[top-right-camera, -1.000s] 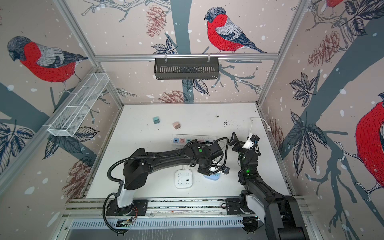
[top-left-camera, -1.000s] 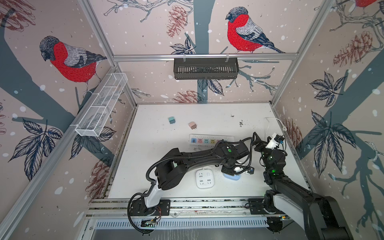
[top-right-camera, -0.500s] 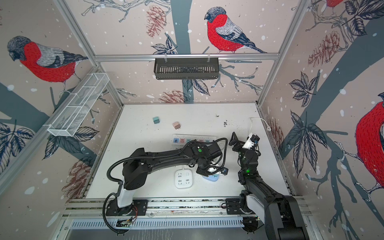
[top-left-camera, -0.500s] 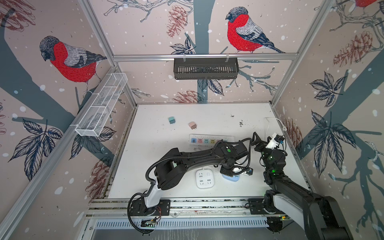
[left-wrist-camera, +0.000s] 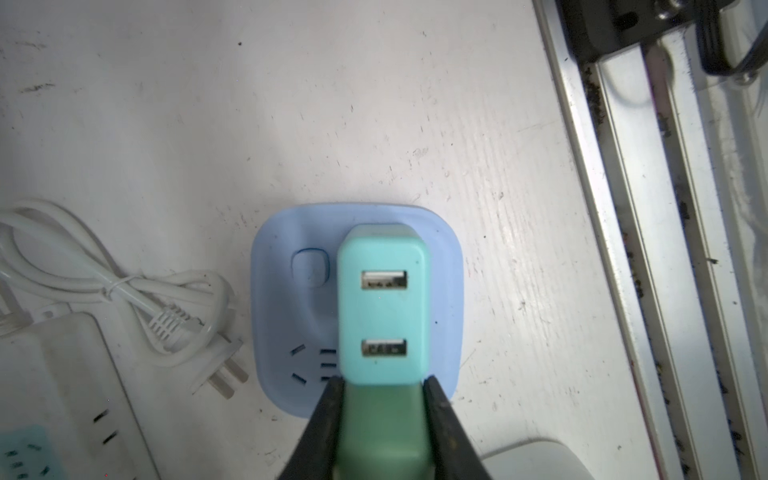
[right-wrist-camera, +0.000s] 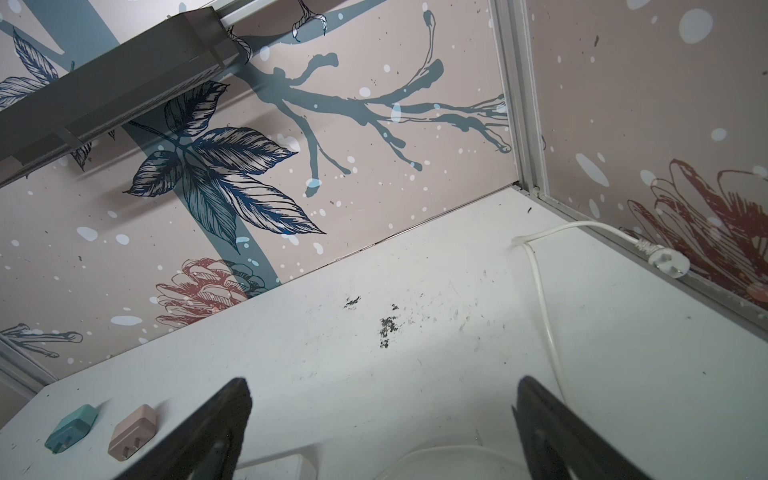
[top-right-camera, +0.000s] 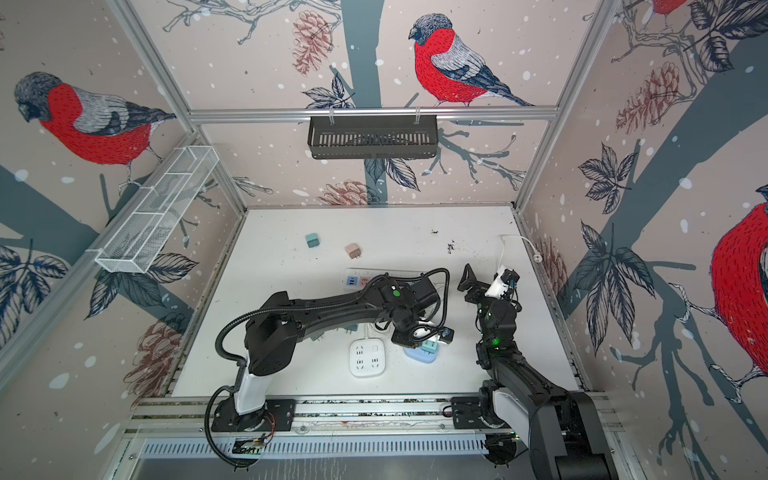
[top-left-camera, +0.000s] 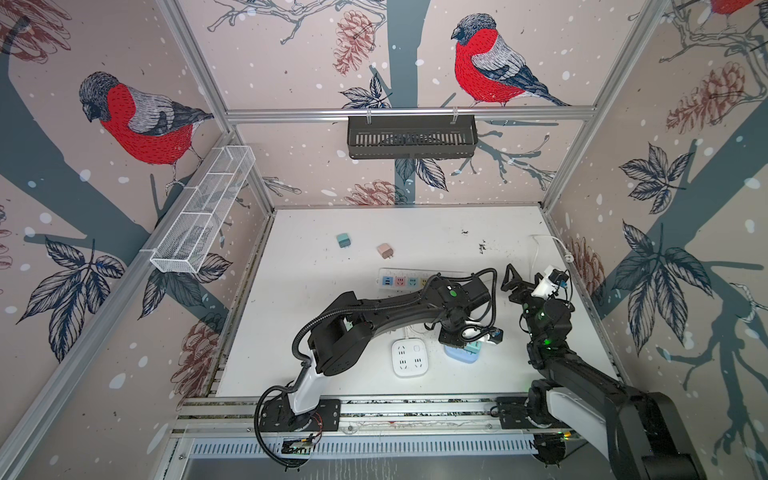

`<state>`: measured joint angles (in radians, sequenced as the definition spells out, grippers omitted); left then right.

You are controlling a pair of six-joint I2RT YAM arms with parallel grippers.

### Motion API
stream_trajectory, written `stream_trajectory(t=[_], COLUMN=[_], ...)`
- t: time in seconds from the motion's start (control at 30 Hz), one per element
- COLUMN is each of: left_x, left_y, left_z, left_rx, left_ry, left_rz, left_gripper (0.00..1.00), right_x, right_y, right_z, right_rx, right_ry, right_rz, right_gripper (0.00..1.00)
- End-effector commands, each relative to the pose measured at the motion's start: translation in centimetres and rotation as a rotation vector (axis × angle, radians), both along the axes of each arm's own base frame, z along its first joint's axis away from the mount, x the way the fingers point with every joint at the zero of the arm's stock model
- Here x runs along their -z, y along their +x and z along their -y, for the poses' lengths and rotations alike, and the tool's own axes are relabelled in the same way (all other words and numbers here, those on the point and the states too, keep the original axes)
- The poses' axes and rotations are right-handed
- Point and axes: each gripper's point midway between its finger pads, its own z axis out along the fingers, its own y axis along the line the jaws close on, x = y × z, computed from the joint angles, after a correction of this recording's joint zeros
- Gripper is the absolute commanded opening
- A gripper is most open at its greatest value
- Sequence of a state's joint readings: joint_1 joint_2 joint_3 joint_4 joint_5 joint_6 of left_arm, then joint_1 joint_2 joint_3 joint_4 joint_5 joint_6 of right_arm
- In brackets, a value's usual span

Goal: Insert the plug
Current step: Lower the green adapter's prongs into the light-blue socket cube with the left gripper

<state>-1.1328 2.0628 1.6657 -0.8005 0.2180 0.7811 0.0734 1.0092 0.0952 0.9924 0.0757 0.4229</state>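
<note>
The left pincer (left-wrist-camera: 384, 382) is clamped tight on the teal plug (left-wrist-camera: 380, 307), its black fingers (left-wrist-camera: 328, 415) pressing both flanks, and in both top views that pair sits at lower centre of the frame, just right of the middle. The plug's face shows two USB ports, one above the other, with no lettering legible beside them. Right beneath it lies the pale blue socket block (left-wrist-camera: 274, 299), with a rounded button whose faint mark is too blurred to read and a cluster of pin slots peeking out beside the plug; whether the prongs are seated I cannot tell. Just left of the block in a top view rests a white square socket (top-left-camera: 410, 357), and above it the long strip (top-left-camera: 399, 281) with coloured outlets. Two loose plugs, teal (top-left-camera: 343, 240) and pink (top-left-camera: 385, 250), wait upper left on the white bench (top-left-camera: 332, 311). Over at centre right, the right pincer (right-wrist-camera: 382, 386) hangs wide apart, holding nothing, lifted off the bench.
</note>
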Motion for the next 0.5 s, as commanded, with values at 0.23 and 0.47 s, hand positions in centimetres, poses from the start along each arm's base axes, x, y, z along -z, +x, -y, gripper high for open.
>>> stream_trajectory(t=[0.23,0.47], left_x=[3.1,2.6], left_y=[-0.6,-0.6], left_z=[-0.9,0.2], left_rx=[-0.009,-0.040], left_ry=[0.100,0.085], left_rz=[-0.052,-0.033], left_gripper=[0.00,0.00], right_x=[-0.6,-0.6], right_y=[0.1,0.2], right_z=[0.0,0.0], right_rx=[-0.003,-0.002], right_ry=[0.017,0.020], right_rz=[0.018,0.017], right_gripper=[1.00,1.00])
